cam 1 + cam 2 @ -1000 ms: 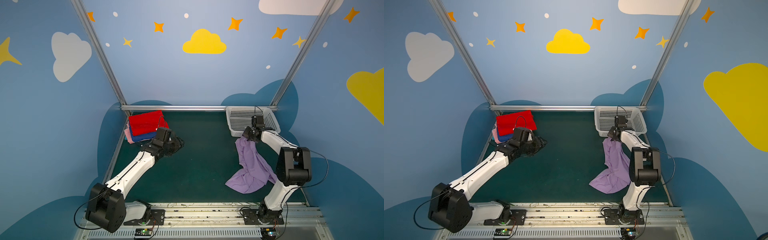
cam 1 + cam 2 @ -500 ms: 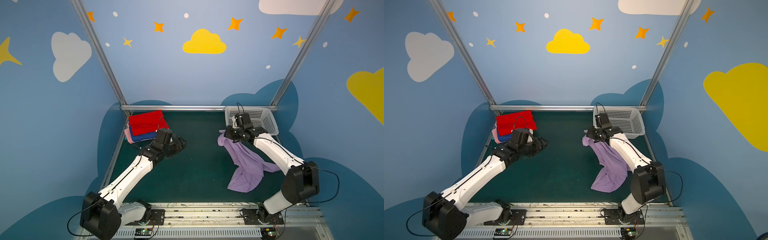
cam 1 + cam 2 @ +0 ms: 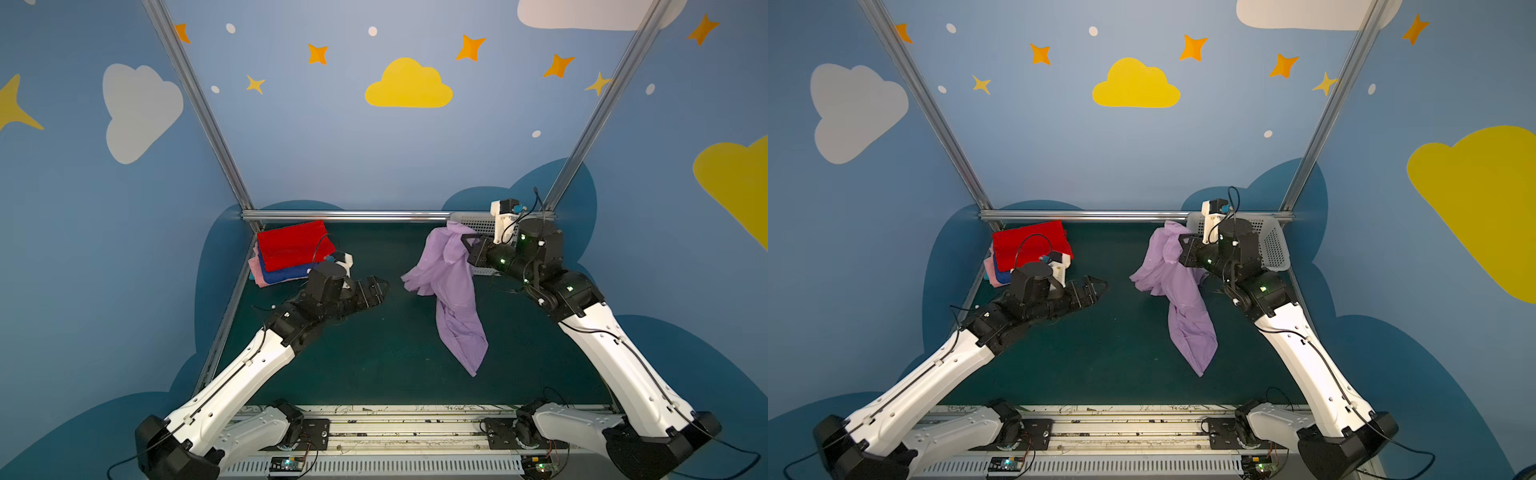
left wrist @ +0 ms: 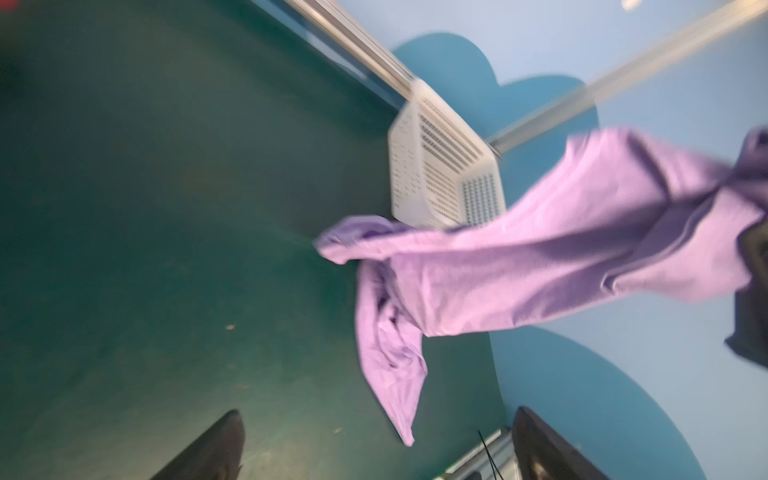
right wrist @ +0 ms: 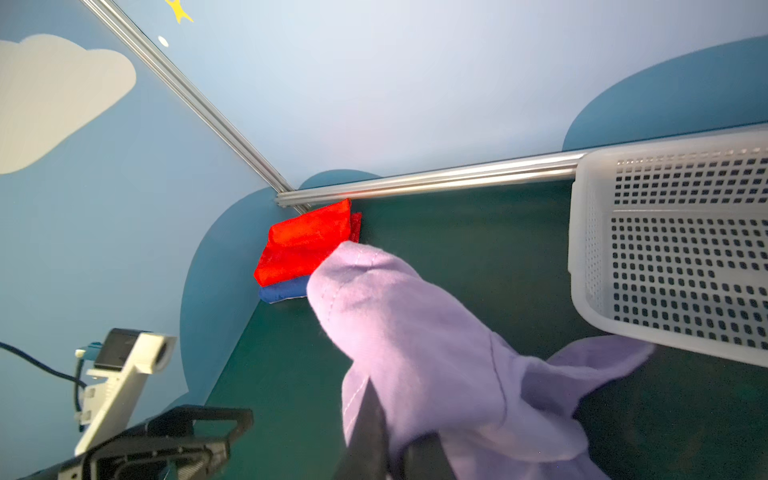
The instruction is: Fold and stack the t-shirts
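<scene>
Red t-shirt [image 3: 293, 245] folded at the back left corner of the green mat [image 3: 374, 353], topmost of a small stack, over the royal blue t-shirt [image 3: 286, 275], the pink t-shirt [image 3: 257, 272] and, lowest, a teal one. Pink edge plain in both top views; from the right wrist view only red and blue to be made out, with lavender cloth in front of the stack's near corner.

Just right of the stack and clear of it, the left gripper [image 3: 379, 292], pointing toward the middle, released and grasping nothing. Told best by the left wrist view: two dark fingers [image 4: 220, 449] spread wide, bare mat between them. Blurred, that view, yet alone in giving the hanging garment from the side, with the basket behind it.

Near the middle, a gap away from those fingers, the lavender t-shirt [image 3: 451, 291]: lifted, unfolded, bunched at the top and draped down in a long tail toward the near side. Cannot tell whether the tail's tip touches the mat.

At its upper end, the right gripper [image 3: 467, 245], clenched on a fold of the lavender cloth. Seen close only in the right wrist view: fingers [image 5: 370, 432] pressed together, fabric spilling round them.

Behind and right of that gripper, at the back right corner, the white perforated basket [image 3: 1273, 245], partly hidden by the arm in both top views. Inside laid open only in the right wrist view: perforated floor and walls, a flap of lavender just beside the outer wall, outside it.
</scene>
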`<state>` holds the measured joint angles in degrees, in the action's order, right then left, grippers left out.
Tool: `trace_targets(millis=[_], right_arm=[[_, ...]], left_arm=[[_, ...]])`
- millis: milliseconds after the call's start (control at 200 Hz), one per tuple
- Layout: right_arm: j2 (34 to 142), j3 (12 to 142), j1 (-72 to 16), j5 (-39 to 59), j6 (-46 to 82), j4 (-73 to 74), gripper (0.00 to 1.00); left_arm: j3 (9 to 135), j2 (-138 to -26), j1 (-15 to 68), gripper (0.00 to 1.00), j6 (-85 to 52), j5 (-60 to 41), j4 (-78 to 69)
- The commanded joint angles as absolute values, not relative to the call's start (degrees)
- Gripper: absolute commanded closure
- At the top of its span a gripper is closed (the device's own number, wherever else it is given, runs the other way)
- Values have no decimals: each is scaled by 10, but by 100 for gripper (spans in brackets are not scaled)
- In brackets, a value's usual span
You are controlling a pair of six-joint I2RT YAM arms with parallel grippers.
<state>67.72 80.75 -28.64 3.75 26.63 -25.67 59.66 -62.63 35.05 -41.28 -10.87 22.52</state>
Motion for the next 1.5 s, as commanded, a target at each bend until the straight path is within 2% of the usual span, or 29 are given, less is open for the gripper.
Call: trace_targets(millis=[0,125,225,381,496,551,631,766,886,1032,1232,1387,1493], right_arm=[[676,836,-284,57,259,-304,100],[661,821,-283,91,272,-308,100],[650,806,-282,127,279,-296,100],[666,823,-266,258,299,-298,100],[672,831,-254,314,318,-298,100],[670,830,-246,329,327,-295,100],[668,827,-228,354,347,-285,100],[666,812,-198,414,391,-248,100],[668,802,-181,461,432,-213,100],[672,811,-178,497,451,-207,100],[667,818,-178,531,472,-201,100],[665,815,-174,542,494,-181,100],[667,815,-171,547,510,-168,100]], left_arm=[[645,-674,367,0,-362,-99,216],[726,-736,365,0,-351,-118,187],[792,-779,367,1,-349,-179,153],[874,-848,367,8,-333,-274,141],[878,-872,367,16,-360,-345,98],[862,-872,367,23,-381,-360,64],[828,-858,366,28,-401,-366,28],[779,-821,367,24,-391,-344,20],[773,-799,365,11,-347,-298,66],[781,-795,358,7,-318,-271,73],[822,-809,349,7,-293,-307,69],[820,-819,349,15,-301,-363,51],[791,-812,349,17,-309,-376,32]])
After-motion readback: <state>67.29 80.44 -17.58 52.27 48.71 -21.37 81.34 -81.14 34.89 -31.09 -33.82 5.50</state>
